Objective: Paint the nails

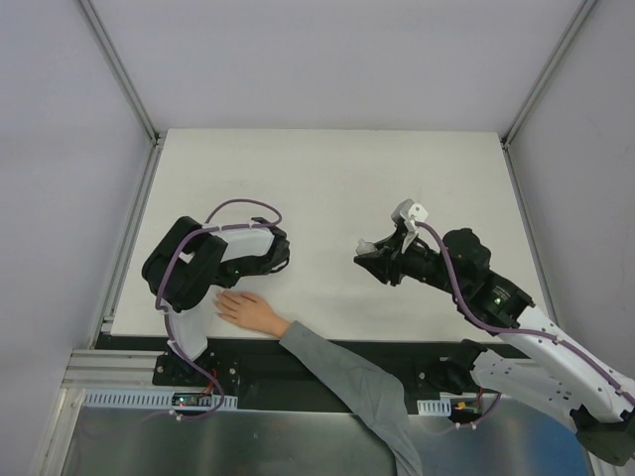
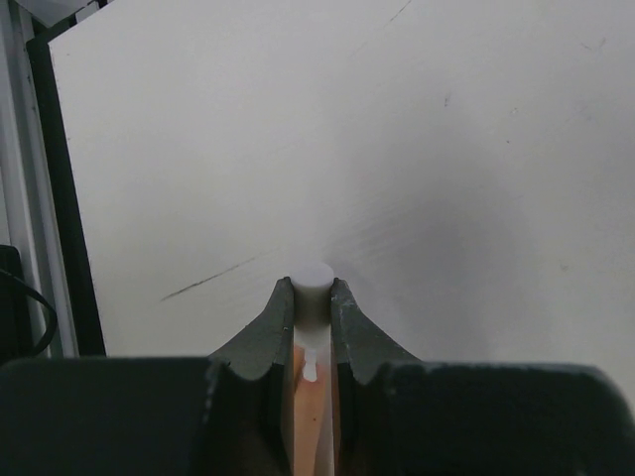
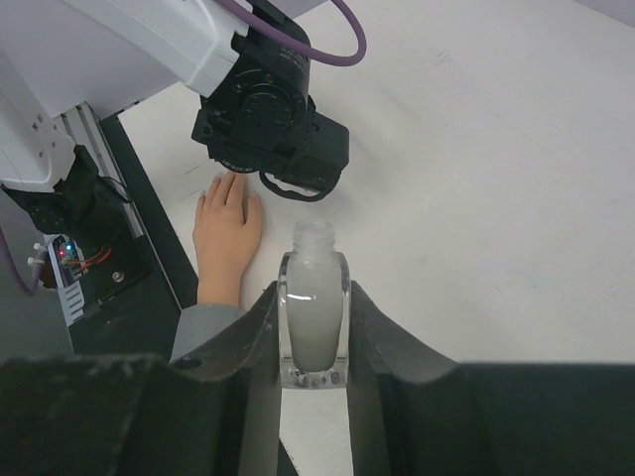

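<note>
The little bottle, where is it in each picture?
Top view: the bottle is right of the middle, held at the tip of the right gripper.
Left wrist view: not in it.
Right wrist view: bottom centre, between the fingers, neck up, no cap on.
Shared landmark: the hand lying on the white table, left of the bottle in both views that show it.

On my right wrist feed I see a clear bottle (image 3: 315,302) of milky liquid, upright, its neck open. The left wrist feed shows a round white cap (image 2: 311,281) over the white table (image 2: 446,149), which carries a thin dark scratch (image 2: 208,281). From above, a grey sleeve (image 1: 347,382) crosses the table's near edge.
</note>
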You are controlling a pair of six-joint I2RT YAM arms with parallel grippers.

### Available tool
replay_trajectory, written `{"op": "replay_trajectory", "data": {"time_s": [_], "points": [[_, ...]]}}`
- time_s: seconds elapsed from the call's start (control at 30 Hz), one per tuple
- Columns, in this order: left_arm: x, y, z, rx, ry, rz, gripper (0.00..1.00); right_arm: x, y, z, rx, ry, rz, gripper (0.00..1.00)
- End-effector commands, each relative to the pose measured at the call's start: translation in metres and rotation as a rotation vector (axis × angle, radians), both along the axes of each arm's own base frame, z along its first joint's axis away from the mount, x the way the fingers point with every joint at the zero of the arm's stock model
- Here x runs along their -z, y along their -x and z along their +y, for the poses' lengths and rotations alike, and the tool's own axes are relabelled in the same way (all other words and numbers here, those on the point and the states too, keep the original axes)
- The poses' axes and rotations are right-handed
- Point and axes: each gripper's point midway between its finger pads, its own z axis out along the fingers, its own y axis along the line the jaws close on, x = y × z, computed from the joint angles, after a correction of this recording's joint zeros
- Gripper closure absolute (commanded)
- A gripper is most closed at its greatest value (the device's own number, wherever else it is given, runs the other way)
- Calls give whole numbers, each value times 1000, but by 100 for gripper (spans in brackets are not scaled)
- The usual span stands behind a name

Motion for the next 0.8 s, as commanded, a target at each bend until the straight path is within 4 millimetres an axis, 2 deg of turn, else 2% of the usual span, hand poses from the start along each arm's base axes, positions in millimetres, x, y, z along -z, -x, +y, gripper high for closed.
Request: {"op": "replay_trajectory", "data": {"time_s": [0.0, 0.23, 0.33, 0.47, 0.53, 0.6, 0.63, 0.67, 0.7, 0.73, 0.77], "points": [[-15, 7, 9, -74, -13, -125, 100, -33, 9, -9, -6, -36, -69, 100], [-16, 5, 8, -52, 0, -108, 100, -34, 10, -7, -13, -32, -72, 100], [-28, -2, 7, -17, 29, -142, 100, -33, 9, -7, -11, -32, -66, 100], [-68, -16, 2, 45, 94, -227, 100, -29, 10, -3, -21, -32, -46, 100], [-84, -26, -9, 97, 161, -246, 100, -30, 10, -3, -25, -36, -58, 100], [-110, -28, -21, 201, 246, -271, 100, -31, 10, -1, -42, -40, -74, 100], [-114, -27, -29, 251, 303, -272, 100, -29, 14, 3, -76, -36, -67, 100], [-140, -43, -47, 322, 426, -432, 100, -32, 15, 6, -94, -47, -74, 100], [-143, -42, -52, 463, 420, -371, 100, -31, 15, 10, -111, -49, -68, 100], [-151, -47, -78, 587, 538, -400, 100, -32, 22, 15, -160, -66, -52, 100], [-198, -60, -100, 729, 640, -615, 100, -30, 22, 24, -193, -71, -36, 100]]}}
